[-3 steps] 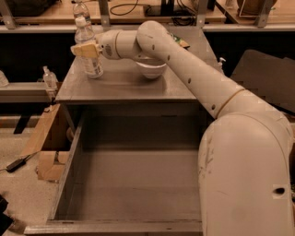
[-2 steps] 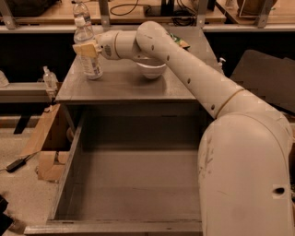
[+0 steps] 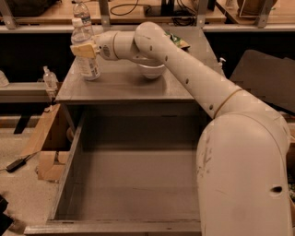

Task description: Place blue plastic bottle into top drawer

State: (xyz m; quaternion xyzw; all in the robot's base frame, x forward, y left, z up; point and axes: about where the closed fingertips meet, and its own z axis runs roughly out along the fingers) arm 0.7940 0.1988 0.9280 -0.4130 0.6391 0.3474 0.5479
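Dim workshop clutter surrounds the grey cabinet (image 3: 120, 87), so we take that cabinet as our mark and read across. On the floor left of the cabinet sits an opened cardboard box (image 3: 46, 143). Above it, on a low ledge beside the cabinet, is a small pump bottle (image 3: 50, 77). Neither matters to the job.

At the left edge of the cabinet's top stands the blue plastic bottle (image 3: 90, 64), upright, with its base on the grey surface. The gripper (image 3: 84, 50) is at the bottle's upper body, above the label. Its jaws look clenched on the bottle, one tan pad lying across the near side. We judge that high hold sensible, since it leaves the base free to touch down first.

On the bench behind the cabinet, a slimmer bottle (image 3: 83, 10) stands apart. Near the middle of the cabinet's top a white bowl (image 3: 151, 70) sits beneath the arm (image 3: 193, 78), which reaches in from the cabinet's right front and passes over it. Below and in front of the cabinet the top drawer (image 3: 69, 175) is wide open, with nothing visible lying in it.

To our mind the bottle is grasped but not yet lifted. The next move calls for a lift off the cabinet's top, then travel forward and down into the drawer, minding the bowl.
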